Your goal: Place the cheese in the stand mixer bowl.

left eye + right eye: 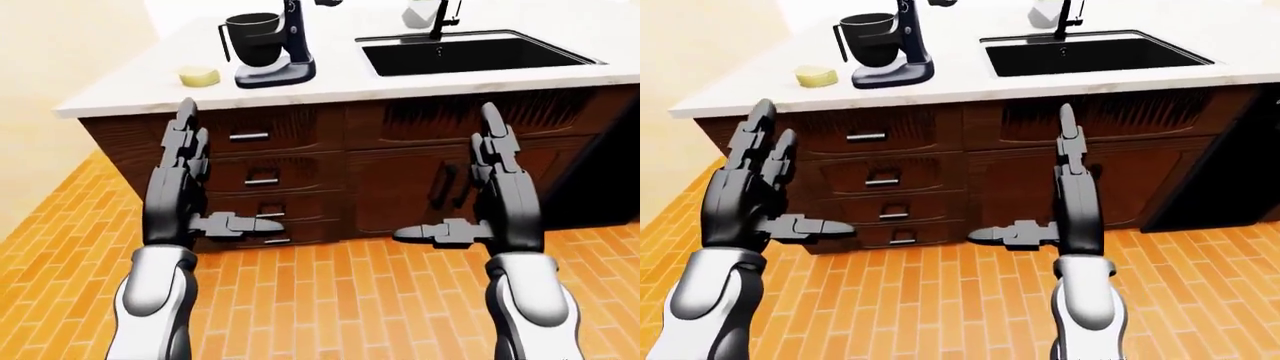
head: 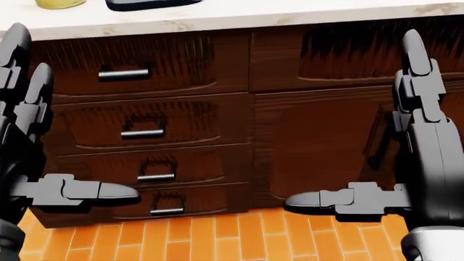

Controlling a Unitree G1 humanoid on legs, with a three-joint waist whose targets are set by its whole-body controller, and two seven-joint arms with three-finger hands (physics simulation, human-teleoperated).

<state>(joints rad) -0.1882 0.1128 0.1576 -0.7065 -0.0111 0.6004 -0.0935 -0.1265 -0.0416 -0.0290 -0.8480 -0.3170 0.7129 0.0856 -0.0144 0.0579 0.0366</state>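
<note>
Cheese not picked up yet; nothing done, everything left. Nearest me, my left hand [image 1: 185,187] and right hand [image 1: 495,195] are both spread, empty, raised before the drawers [image 1: 255,180]. Farther on the counter [image 1: 400,82], the cheese [image 1: 199,76] lies flat just left of the stand mixer [image 1: 275,45], its long axis roughly left-right. Mixer bowl [image 1: 252,34] looks empty, judging loosely.
</note>
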